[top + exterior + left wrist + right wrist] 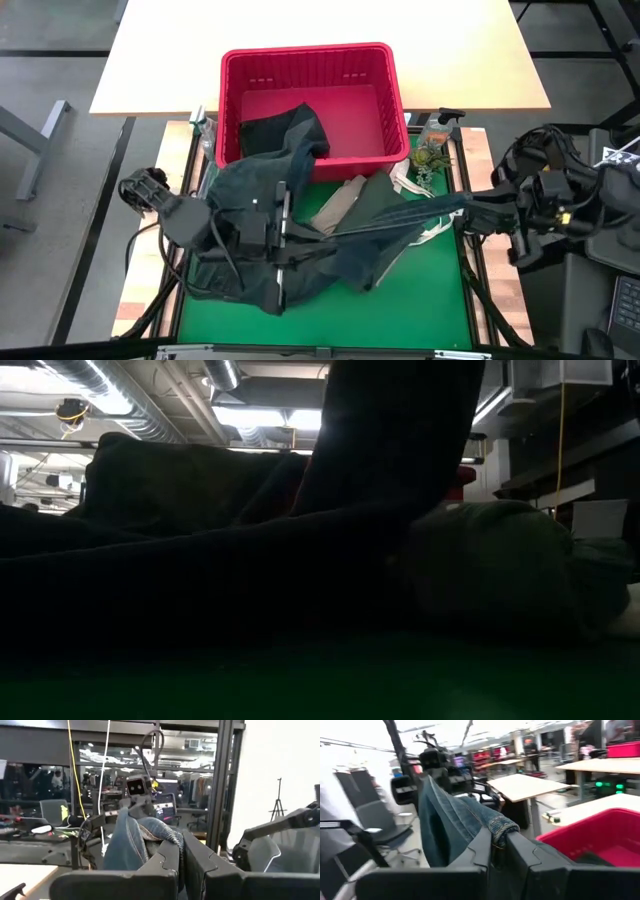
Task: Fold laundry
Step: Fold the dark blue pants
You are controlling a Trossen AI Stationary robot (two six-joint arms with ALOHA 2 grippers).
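Observation:
Dark blue denim jeans (250,255) are held up over the green mat (400,320) between both grippers. My left gripper (288,228) (181,854) is shut on one end, left of centre. My right gripper (462,205) (500,851) is shut on the other end, toward the right edge. A band of denim (380,222) spans the gap, and the bulk of the jeans hangs under the left gripper onto the mat. Below the band lie a tan piece (340,205) and an olive-green piece (390,200). In the low view dark cloth (300,580) fills the front. My left gripper pinches a stitched edge of the jeans (173,838) between its two fingers, which point about level toward the right arm. The denim runs on from the fingers to the other gripper, drawn out and clear of the mat, while the rest hangs down. My right gripper pinches a stitched, frayed edge of the jeans (501,829) between its two fingers, which point level toward the left arm. The cloth stretches away from the fingers to the left gripper, lifted clear of the mat.
A red slatted basket (390,75) stands at the far side of the mat, with a black garment (285,130) in it. A clear bottle (436,135) and a white piece (415,185) sit at the basket's right. A pale table (480,50) lies beyond.

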